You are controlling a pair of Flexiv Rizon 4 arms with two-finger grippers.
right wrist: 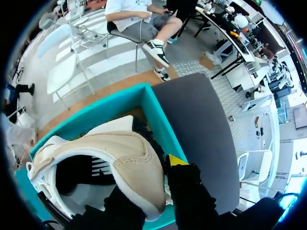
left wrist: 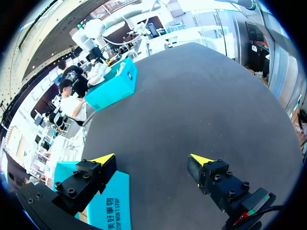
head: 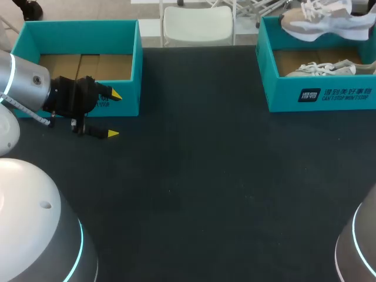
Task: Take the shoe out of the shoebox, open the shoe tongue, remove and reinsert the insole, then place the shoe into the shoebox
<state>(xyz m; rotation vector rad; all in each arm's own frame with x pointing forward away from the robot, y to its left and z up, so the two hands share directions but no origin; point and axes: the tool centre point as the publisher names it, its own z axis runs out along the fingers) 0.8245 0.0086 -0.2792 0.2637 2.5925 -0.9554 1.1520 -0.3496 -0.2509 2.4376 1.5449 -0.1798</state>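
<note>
1. Teal shoeboxes, count two, on black table (head: 205, 176). Left shoebox (head: 126, 107), upper left: cardboard floor showing.
2. Left gripper (head: 114, 114), at that box's front wall: fingers spread wide.
3. Right shoebox (head: 282, 94), upper right. Shoes, count two: second shoe (head: 323, 69) lies inside; raised shoe (head: 320, 23) above the rim.
4. Right gripper (right wrist: 151, 184): clamped on raised shoe's heel.

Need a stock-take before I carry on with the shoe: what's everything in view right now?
Table: one, black, under everything.
Left shoebox: one, teal, table's far left, only its cardboard floor showing.
Right shoebox: one, teal, table's far right.
Held shoe: one, beige and white, above right shoebox.
Second shoe: one, beige and white, lying inside right shoebox.
Left gripper: fingers open, at left shoebox's front wall.
Right gripper: fingers shut on held shoe.
</note>
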